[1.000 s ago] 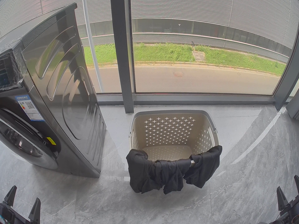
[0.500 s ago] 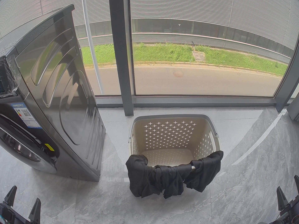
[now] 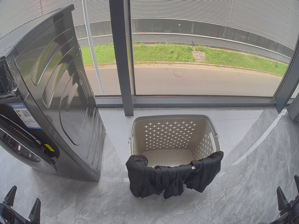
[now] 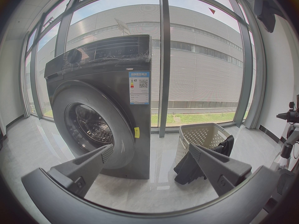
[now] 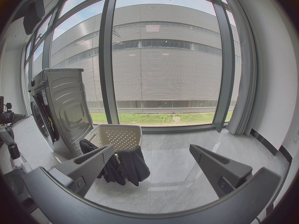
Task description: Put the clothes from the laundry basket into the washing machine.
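Observation:
A beige laundry basket (image 3: 173,133) stands on the marble floor below the window. Black clothes (image 3: 168,176) hang over its near rim and down the outside. The dark washing machine (image 3: 46,94) stands to its left, its round door (image 4: 93,125) facing the near left. Low at the left edge, my left gripper (image 3: 21,201) is open with nothing in it, well short of the machine. My right gripper (image 3: 289,190) sits low at the right edge, open, well to the right of the basket. From the wrists I see the basket (image 4: 202,137) (image 5: 116,136) and clothes (image 4: 190,168) (image 5: 127,165) beyond the open grippers (image 4: 151,151) (image 5: 151,151).
A floor-to-ceiling window with a dark upright post (image 3: 121,47) runs behind the basket. Bare marble floor (image 3: 249,147) stretches to the right of the basket and between it and my grippers. A curtain (image 5: 246,78) hangs at the right end of the window.
The camera shifted between one second and half a second ago: basket and machine slid lower and leftward in the picture. Since then nothing differs. Both grippers hold the same places, open.

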Available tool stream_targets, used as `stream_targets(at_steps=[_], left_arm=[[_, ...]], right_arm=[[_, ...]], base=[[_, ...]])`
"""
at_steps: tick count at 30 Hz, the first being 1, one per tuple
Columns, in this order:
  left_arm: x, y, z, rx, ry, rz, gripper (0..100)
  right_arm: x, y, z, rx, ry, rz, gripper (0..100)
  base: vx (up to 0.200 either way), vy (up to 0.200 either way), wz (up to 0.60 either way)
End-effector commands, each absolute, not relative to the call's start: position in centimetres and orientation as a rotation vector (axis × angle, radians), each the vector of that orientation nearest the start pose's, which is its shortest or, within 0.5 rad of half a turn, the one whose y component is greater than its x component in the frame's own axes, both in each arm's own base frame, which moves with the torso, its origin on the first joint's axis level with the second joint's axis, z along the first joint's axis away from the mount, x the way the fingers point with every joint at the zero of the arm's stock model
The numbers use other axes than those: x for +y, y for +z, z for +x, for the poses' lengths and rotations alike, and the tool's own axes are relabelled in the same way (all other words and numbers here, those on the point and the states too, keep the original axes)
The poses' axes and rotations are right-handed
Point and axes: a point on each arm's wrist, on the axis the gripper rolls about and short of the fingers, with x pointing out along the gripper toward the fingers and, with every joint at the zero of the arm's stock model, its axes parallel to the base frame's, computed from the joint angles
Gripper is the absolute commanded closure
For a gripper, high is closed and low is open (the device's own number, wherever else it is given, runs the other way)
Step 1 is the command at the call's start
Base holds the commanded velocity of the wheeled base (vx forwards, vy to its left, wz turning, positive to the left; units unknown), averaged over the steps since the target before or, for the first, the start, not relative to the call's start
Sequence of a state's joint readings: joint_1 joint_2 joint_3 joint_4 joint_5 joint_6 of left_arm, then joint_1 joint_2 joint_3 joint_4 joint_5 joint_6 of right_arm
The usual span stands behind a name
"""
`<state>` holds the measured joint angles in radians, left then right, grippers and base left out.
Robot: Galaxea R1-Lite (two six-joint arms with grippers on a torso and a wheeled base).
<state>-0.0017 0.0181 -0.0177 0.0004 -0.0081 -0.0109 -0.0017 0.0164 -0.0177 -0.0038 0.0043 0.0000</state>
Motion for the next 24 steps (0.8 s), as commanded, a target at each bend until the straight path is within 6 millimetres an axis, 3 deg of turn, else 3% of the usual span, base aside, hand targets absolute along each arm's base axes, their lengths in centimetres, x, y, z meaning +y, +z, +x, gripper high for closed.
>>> stream_targets(at_steps=[1,8,24], left_arm=[[-0.01,7.55,-2.28,0.000,-0.009,-0.011,0],[-0.02,7.55,-2.28,0.000,-0.011,-0.011,0],[-0.02,7.55,-2.28,0.000,-0.014,-0.011,0]], right_arm=[[0.01,7.61,-2.22,0.003,0.002,0.000,0],[0.01,7.61,-2.22,0.003,0.002,0.000,0],[0.01,7.61,-2.22,0.003,0.002,0.000,0]], base=[[0.200,0.000,0.00],[0.200,0.000,0.00],[0.000,0.000,0.00]])
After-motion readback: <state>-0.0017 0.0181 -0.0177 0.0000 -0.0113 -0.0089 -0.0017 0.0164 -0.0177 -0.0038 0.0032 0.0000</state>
